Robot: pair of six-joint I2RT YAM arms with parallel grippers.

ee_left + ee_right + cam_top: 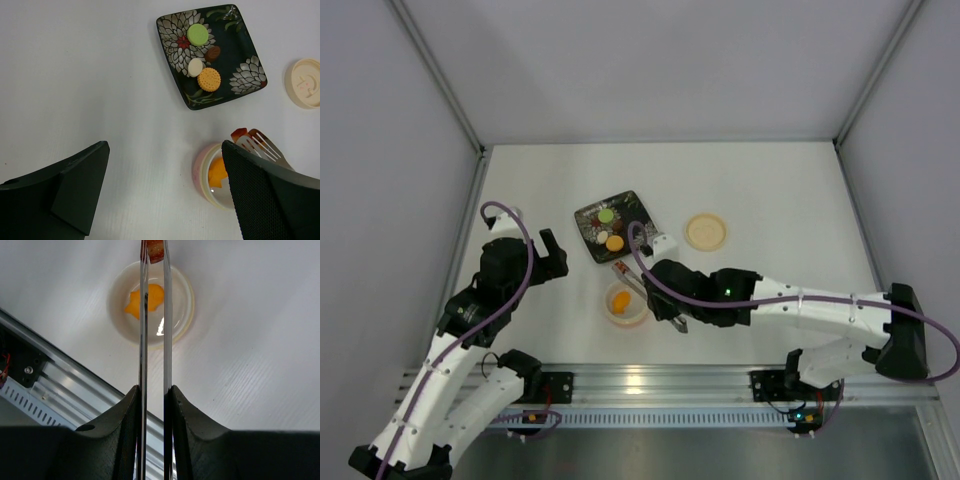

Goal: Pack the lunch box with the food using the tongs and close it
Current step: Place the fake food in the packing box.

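My right gripper [154,390] is shut on the slim silvery tongs [143,335], squeezing both arms nearly together. The tong tips pinch a red-brown food piece [155,248] just over the far rim of the pink-rimmed lunch box [187,300], which holds one orange piece [145,299]. On the black floral plate [235,30] lie green [198,34], brown [213,53], white [195,67] and orange [208,79] food pieces. The cream lid [705,231] lies to the right of the plate. My left gripper [165,150] hangs open and holds nothing, left of the lunch box [200,172].
An aluminium rail [650,385] runs along the table's near edge, close below the lunch box. Grey enclosure walls stand at the left, back and right.
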